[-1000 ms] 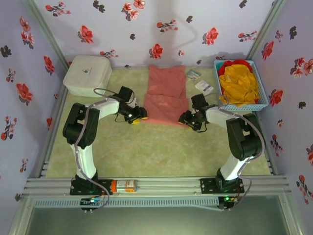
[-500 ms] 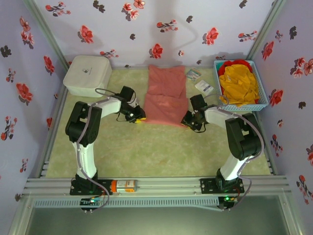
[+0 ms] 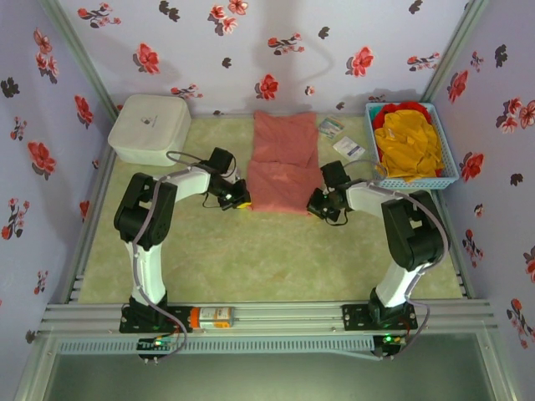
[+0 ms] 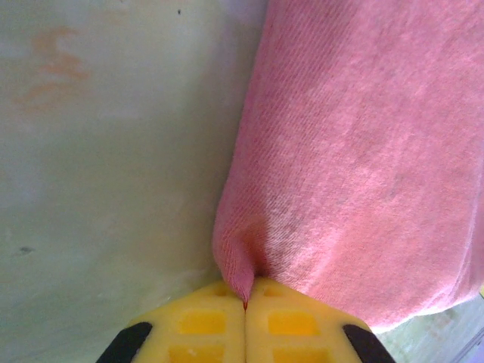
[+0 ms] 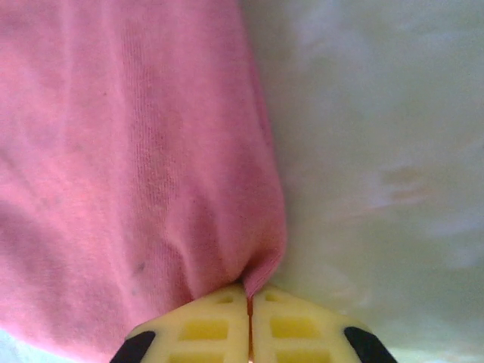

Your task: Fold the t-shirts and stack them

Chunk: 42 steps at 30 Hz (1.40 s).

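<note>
Pink t-shirt lies on the green mat. Left gripper is clamped on its near left corner; right gripper pinches the near right corner

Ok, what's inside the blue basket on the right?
The blue basket holds a crumpled mustard yellow-orange t-shirt on top, with red cloth showing at its far edge. Anything beneath them is covered, so the count of garments cannot be told.

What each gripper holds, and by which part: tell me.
Both hold the pink t-shirt: the left gripper pinches its near left corner, the right gripper its near right corner.
</note>
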{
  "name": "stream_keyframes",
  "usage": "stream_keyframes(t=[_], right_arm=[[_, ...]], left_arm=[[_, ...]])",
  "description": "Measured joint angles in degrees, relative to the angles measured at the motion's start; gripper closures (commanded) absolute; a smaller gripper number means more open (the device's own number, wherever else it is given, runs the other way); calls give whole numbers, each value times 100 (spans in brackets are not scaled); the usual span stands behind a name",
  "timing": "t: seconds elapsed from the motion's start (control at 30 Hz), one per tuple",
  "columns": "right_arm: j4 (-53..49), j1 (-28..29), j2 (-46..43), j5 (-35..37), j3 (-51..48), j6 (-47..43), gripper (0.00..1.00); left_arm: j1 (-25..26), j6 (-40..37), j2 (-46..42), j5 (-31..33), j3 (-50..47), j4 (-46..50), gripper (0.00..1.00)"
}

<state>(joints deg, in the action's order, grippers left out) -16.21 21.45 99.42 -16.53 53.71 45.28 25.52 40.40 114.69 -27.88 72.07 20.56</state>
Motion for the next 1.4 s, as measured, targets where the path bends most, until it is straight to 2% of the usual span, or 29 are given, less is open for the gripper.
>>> stream_keyframes(t=[0.2,0.37,0.67,1.0,1.2,1.4], right_arm=[[-13,42,-20,-39,0,-92,100],[-208,42,-363,-42,-83,-240,100],[-557,44,-1530,-42,-960,-481,100],[-1246,302,-3552,-168,-1895,-297,100],[-1646,439,-4424,-168,-1895,7,100],[-1976,444,-4378,-168,-1523,129,100]], left_arm=[[11,-11,-63,105,-42,9,100],[31,-24,-601,249,-507,4,100],[409,76,-1937,350,-1700,-81,100],[1338,935,-3480,682,-3062,-151,100],[1700,1523,-4597,1036,-3174,170,100],[1692,1694,-4892,1198,-2883,787,100]])
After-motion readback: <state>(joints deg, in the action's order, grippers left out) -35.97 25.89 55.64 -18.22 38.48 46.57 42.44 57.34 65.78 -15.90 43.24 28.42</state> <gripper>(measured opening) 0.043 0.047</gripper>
